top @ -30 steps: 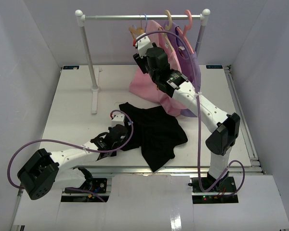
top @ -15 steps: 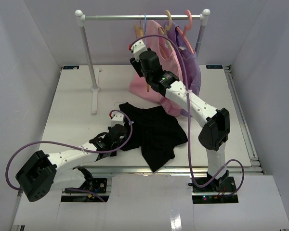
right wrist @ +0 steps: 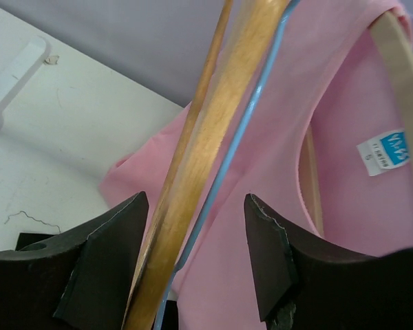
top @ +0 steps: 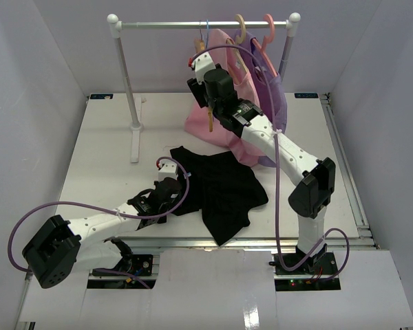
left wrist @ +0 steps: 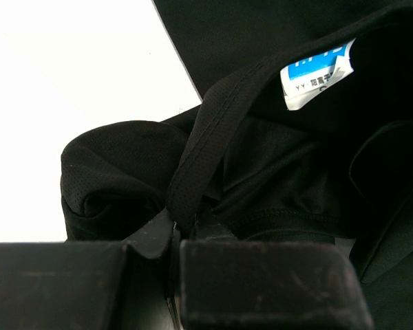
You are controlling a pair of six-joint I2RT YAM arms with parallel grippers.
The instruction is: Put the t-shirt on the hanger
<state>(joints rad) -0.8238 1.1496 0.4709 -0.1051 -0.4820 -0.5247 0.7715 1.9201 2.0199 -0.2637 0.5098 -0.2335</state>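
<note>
The right arm has swung back up toward the rail after dipping left half a second earlier; the left arm has not shifted. The right gripper stands open, its fingers straddling the light-blue hanger and a tan wooden hanger just beside it. Both run steeply from lower left to upper right in the wrist view, in front of a pink garment. The black t-shirt lies crumpled on the table, neck toward the left gripper, body stretching right. That gripper is clamped on the collar band. The blue-and-white neck label shows "YY"; the rest is unreadable.
</note>
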